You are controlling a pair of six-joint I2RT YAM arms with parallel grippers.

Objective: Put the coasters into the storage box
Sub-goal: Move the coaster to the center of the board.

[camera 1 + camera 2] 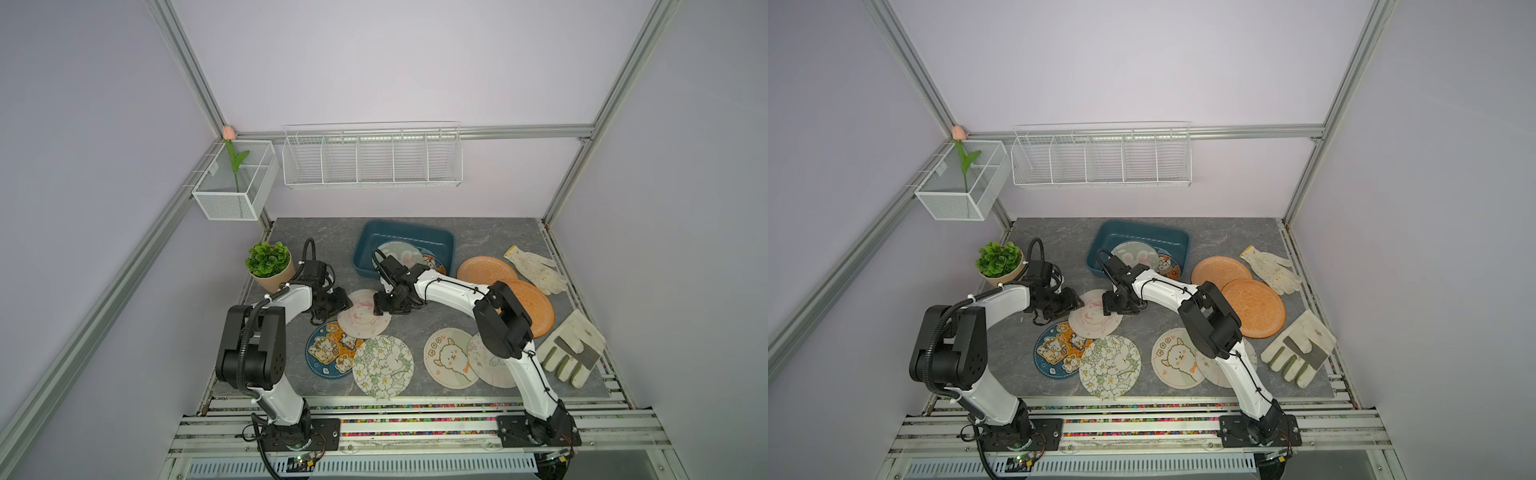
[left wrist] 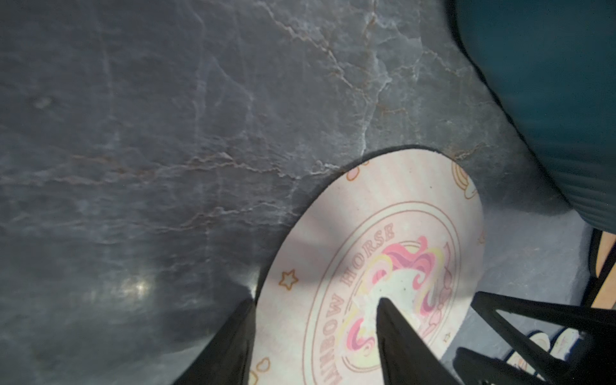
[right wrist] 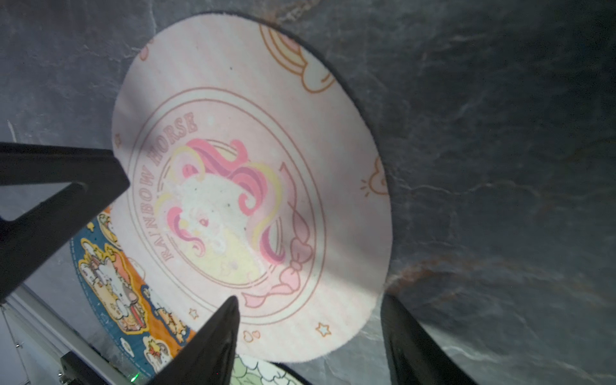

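Twice recorded parted, empty jaws: left gripper point(image 1: 348, 305) and right gripper point(image 1: 379, 306) at opposite edges of Rainbow Horse coaster point(image 1: 363, 319), near storage box point(image 1: 405, 228).

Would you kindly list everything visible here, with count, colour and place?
table: one, grey marble, under everything
storage box: one, teal, rear middle
coasters in box: two visible, pale green and orange-blue
printed coasters: five on table: pink coaster, blue-orange coaster, floral coaster, alpaca coaster, pale coaster partly hidden
plain coasters: two, orange, overlapping, right of box
gloves: two, off-white, right side
potted plant: one, green, left edge
wire baskets: two, white, on walls
tulip: one, pink, in corner basket
left hand: one, black, open, astride pink coaster's edge
right hand: one, black, open, astride its opposite edge
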